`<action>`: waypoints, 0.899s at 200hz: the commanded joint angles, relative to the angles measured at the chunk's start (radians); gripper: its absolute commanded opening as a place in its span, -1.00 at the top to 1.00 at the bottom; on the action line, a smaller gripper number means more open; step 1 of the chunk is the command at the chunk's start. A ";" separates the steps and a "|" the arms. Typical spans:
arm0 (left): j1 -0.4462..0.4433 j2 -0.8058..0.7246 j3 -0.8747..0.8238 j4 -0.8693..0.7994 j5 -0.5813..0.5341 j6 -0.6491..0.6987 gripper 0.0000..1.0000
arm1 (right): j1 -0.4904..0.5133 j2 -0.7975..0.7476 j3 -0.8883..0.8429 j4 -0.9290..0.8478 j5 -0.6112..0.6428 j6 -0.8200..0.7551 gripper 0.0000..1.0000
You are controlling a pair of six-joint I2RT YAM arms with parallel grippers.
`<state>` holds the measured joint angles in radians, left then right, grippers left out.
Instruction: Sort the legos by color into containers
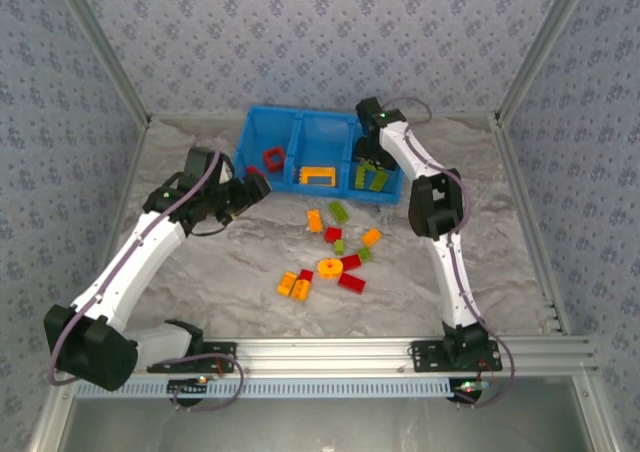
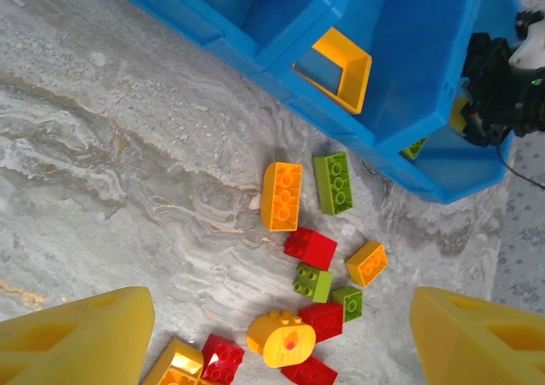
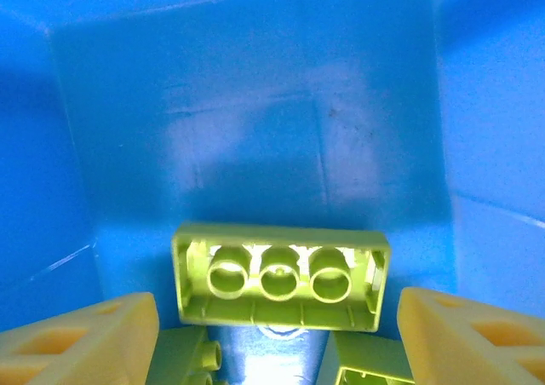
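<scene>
Sorting is judged about midway: a drop-off into the green compartment is in hand. The right tool (image 1: 368, 160) is held over the right compartment (image 3: 255, 129) of the blue bin (image 1: 300, 189), fingers spread wide and gripping nothing. A lime green brick (image 3: 281, 274) is seen below it, underside up, on the compartment floor, beside two more green pieces at the bottom edge of the right wrist view. No contact between fingers and brick can be made out, so the release is judged done. A red frame piece (image 1: 272, 158) is lying in the left compartment and an orange frame piece (image 1: 318, 175) in the middle one. The left tool (image 1: 252, 186) is hovering just off the bin's front left corner, also fully open and empty. About ten loose legos (image 1: 335, 252) are scattered on the tabletop (image 1: 200, 272) in front of the bin, red, orange and green mixed. Among them are an orange brick (image 2: 282, 197) and a green brick (image 2: 333, 182) lying side by side, and a round orange piece (image 2: 281, 338) packed among red ones. Next, the right tool would need to be lifted clear of the bin wall. One outer brick would then be picked from the pile; the pair nearest the bin looks easiest, as the cluster around the round piece is tight and neighbours could be nudged.
</scene>
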<state>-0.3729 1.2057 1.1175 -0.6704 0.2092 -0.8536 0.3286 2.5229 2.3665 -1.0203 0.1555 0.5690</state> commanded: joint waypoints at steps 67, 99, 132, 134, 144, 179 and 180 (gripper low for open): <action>-0.056 0.119 0.024 -0.083 -0.049 0.042 -0.50 | 0.074 -0.371 -0.089 0.003 0.044 -0.033 -0.59; -0.175 0.299 0.128 -0.095 -0.146 0.017 -0.49 | 0.094 -0.721 -0.551 0.221 -0.008 -0.068 -0.59; -0.268 0.554 0.335 -0.151 -0.238 -0.016 -0.52 | 0.126 -1.103 -1.065 0.412 -0.117 -0.106 -0.60; -0.272 0.568 0.344 -0.154 -0.247 -0.017 -0.53 | 0.129 -1.120 -1.085 0.411 -0.120 -0.106 -0.60; -0.293 0.636 0.409 -0.169 -0.279 -0.029 -0.55 | 0.139 -1.198 -1.163 0.390 -0.135 -0.104 -0.60; -0.347 0.822 0.580 -0.267 -0.339 -0.069 -0.56 | 0.139 -1.419 -1.340 0.295 -0.125 -0.074 -0.61; -0.349 0.825 0.582 -0.268 -0.340 -0.069 -0.55 | 0.138 -1.423 -1.342 0.293 -0.124 -0.074 -0.61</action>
<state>-0.6918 1.9572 1.6161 -0.8207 -0.0498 -0.8829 0.4698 1.2076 1.0691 -0.6884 0.0467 0.4892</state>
